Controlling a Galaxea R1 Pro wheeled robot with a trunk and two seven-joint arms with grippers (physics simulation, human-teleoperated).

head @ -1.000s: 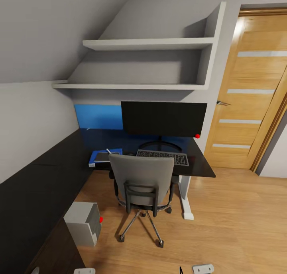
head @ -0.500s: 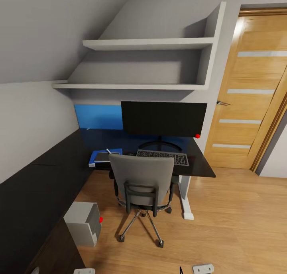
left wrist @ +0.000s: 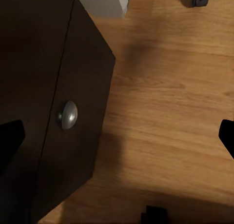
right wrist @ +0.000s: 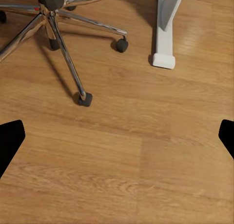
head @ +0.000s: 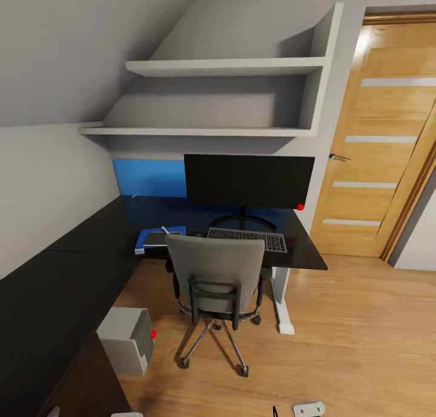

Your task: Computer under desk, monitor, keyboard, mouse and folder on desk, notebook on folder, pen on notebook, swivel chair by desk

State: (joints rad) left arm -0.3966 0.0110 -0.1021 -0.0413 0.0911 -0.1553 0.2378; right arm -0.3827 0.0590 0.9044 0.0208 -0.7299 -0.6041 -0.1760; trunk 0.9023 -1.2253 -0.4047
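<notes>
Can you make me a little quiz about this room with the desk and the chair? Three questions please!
1. True or false: the folder lies on the chair seat.
2. What stands behind the keyboard on the desk? A) monitor B) lamp C) computer
3. Fill in: the computer stands on the ____, left of the chair.

Key
1. False: it lies on the desk, with the notebook on top.
2. A, the monitor.
3. Floor.
</notes>
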